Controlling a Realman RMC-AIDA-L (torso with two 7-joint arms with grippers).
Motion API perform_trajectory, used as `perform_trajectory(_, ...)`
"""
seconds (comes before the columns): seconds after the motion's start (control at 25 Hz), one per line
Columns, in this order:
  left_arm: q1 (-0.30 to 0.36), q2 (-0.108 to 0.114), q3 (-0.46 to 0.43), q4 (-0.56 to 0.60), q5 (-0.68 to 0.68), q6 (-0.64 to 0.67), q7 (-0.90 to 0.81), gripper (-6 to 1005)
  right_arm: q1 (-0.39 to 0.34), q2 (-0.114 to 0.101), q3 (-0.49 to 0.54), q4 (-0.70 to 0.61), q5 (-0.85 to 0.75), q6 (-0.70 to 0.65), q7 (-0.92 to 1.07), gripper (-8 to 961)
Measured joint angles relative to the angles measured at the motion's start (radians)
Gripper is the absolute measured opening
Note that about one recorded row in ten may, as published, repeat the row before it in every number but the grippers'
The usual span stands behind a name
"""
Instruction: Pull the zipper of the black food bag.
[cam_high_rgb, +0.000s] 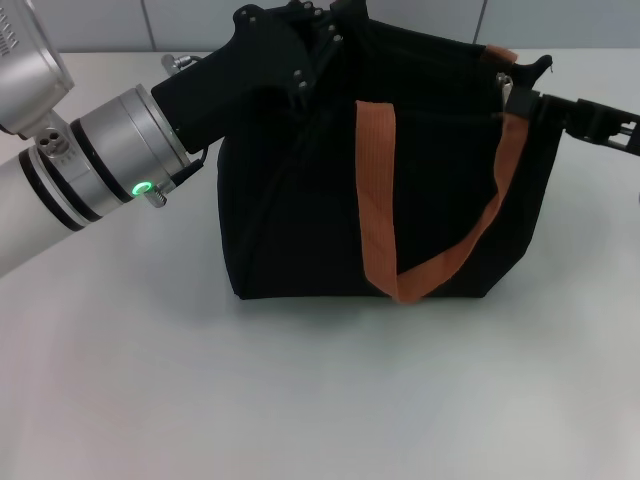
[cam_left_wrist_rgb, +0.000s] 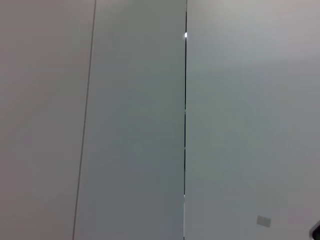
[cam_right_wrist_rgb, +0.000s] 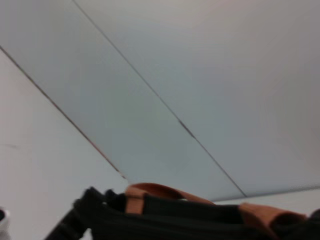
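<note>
The black food bag (cam_high_rgb: 300, 220) stands upright in the middle of the white table, and one orange-brown strap handle (cam_high_rgb: 377, 200) hangs down its front. My left gripper (cam_high_rgb: 318, 45) pinches the bag's top edge, black against the black fabric. My right gripper (cam_high_rgb: 514, 98) reaches in from the right to the bag's top right corner. It is pinched shut on the small silver zipper pull (cam_high_rgb: 505, 82), next to the strap's end. The right wrist view shows the bag's top edge (cam_right_wrist_rgb: 165, 212) and its straps (cam_right_wrist_rgb: 150, 192). The left wrist view shows only wall panels.
The white table (cam_high_rgb: 300, 400) spreads in front of and beside the bag. A grey panelled wall (cam_high_rgb: 200, 20) stands behind it. My left arm's silver forearm (cam_high_rgb: 90, 160) crosses the table's far-left side.
</note>
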Motion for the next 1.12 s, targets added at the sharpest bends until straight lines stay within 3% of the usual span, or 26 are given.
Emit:
perform_trajectory(0.4,0.0,0.0,0.0,-0.004,-0.001,-0.003,0.0,28,-0.079,0.0,0.02,0.062,0.202,-0.095,-0.21,57)
perform_trajectory(0.76,0.018,0.0,0.001,-0.008,-0.002,-0.02,0.007,28,-0.15,0.001,0.037,0.192,0.357,-0.237,-0.467,389)
perform_trajectory(1.12,0.07,0.001,-0.012,0.006,-0.051,-0.007,-0.003,166,-0.15,0.002,0.064,0.336,0.362,-0.347,-0.655,703)
